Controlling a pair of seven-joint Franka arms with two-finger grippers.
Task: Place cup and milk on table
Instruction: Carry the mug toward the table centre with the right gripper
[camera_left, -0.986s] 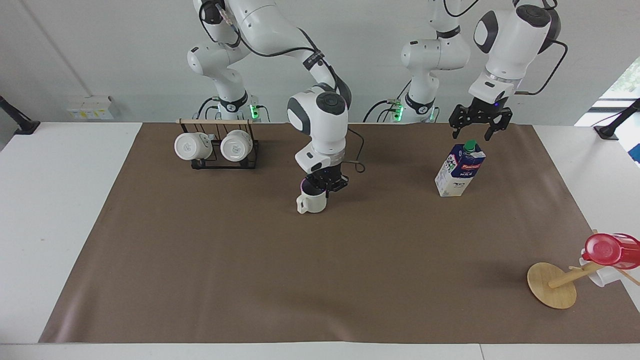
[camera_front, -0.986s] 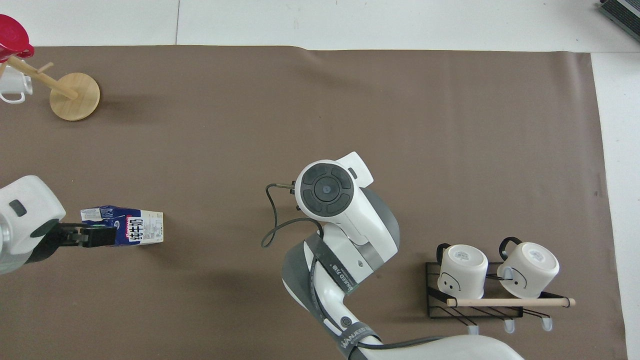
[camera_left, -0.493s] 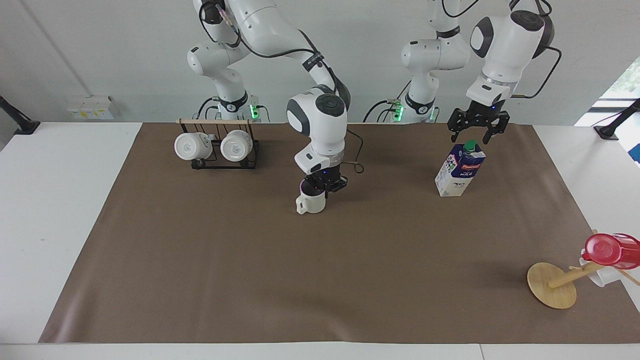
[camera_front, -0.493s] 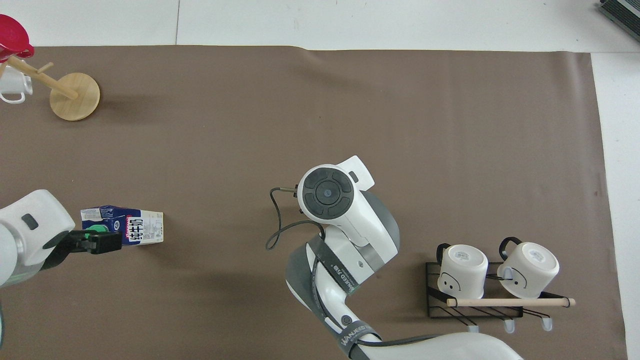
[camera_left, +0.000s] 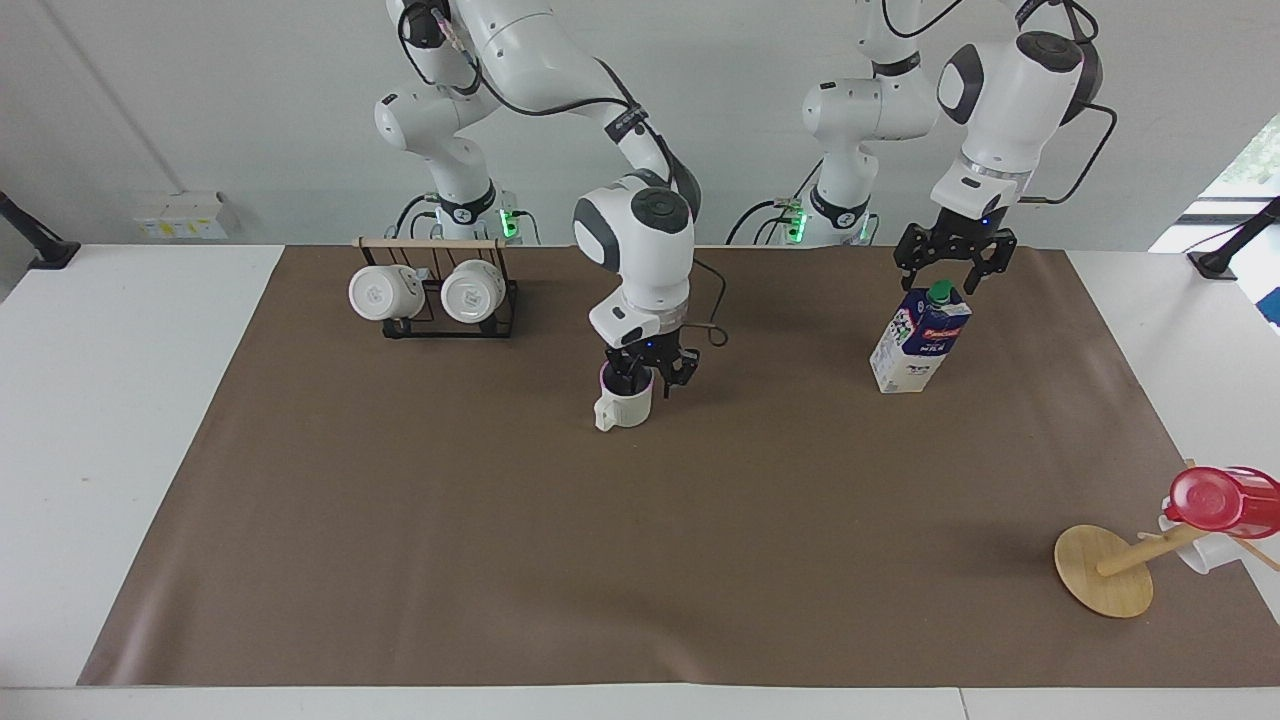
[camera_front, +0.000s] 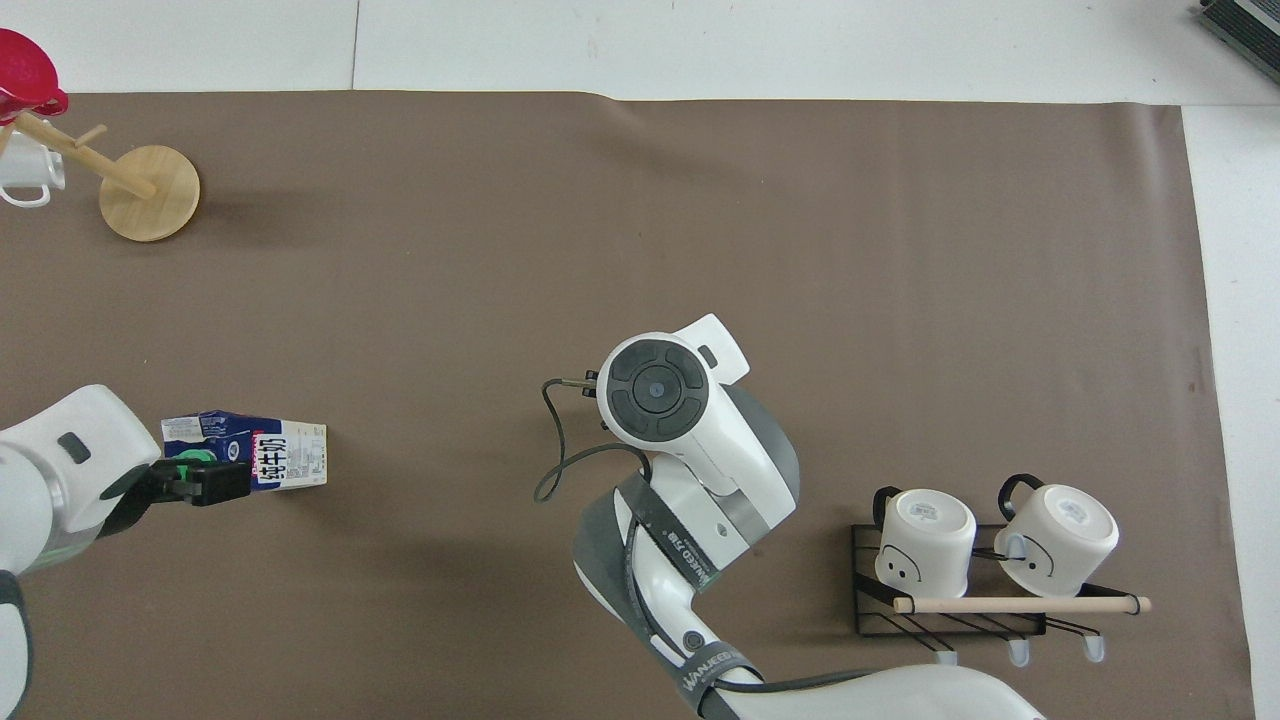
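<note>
Two task items stand upright on the table's (camera_left: 120, 420) brown sheet (camera_left: 640, 560): the cup (camera_left: 622, 408) mid-sheet and the milk (camera_left: 920, 342) toward the left arm's end. We see the right gripper (camera_left: 650, 378) spread about the cup's rim, one finger inside, and the left gripper (camera_left: 952, 270) spread wide just above the carton's cap. Most of the sheet farther from the robots lies bare, up to a wooden stand (camera_left: 1104, 570) at its edge.
</note>
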